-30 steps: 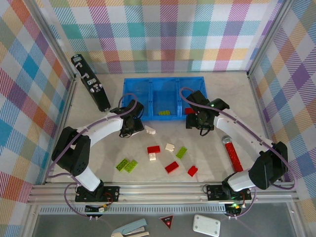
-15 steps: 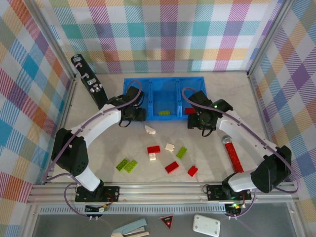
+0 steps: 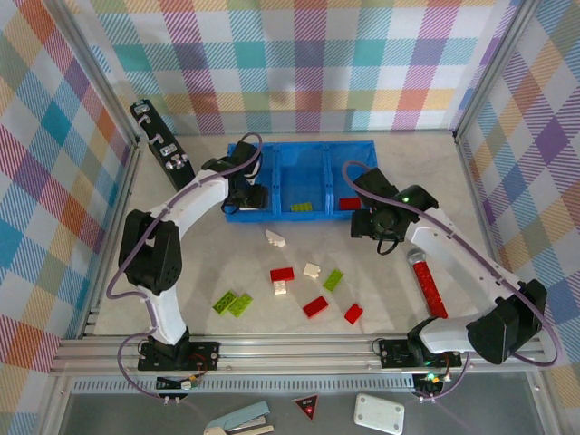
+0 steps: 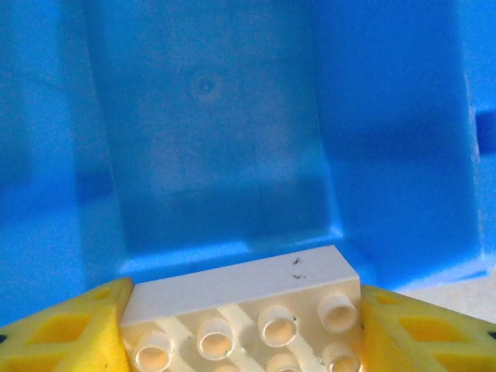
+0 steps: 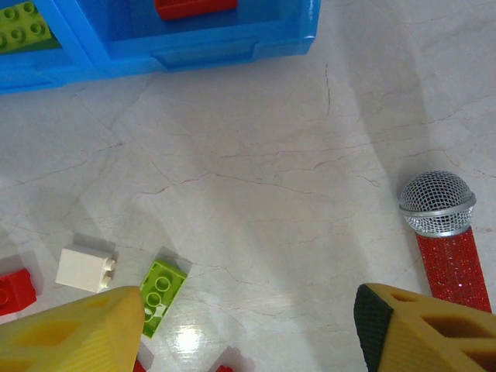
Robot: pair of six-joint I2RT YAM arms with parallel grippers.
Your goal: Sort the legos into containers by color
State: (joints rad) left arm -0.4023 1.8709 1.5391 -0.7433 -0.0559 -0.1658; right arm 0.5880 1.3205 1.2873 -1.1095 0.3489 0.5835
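Loose bricks (image 3: 315, 306) lower centre of counter (image 3: 408, 172). Right claw (image 5: 248, 325) gaping, empty, just short of tray (image 3: 299, 145) right end. Left claw (image 4: 244, 325) clamped on white brick (image 4: 232, 287), long axis crosswise between pads, left compartment (image 4: 209, 139) directly beyond: drop looks next.

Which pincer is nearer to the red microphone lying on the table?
Right. The right pincer hangs close beside the microphone; the left pincer, gripping a white brick, is far off over the left compartment of the blue tray.
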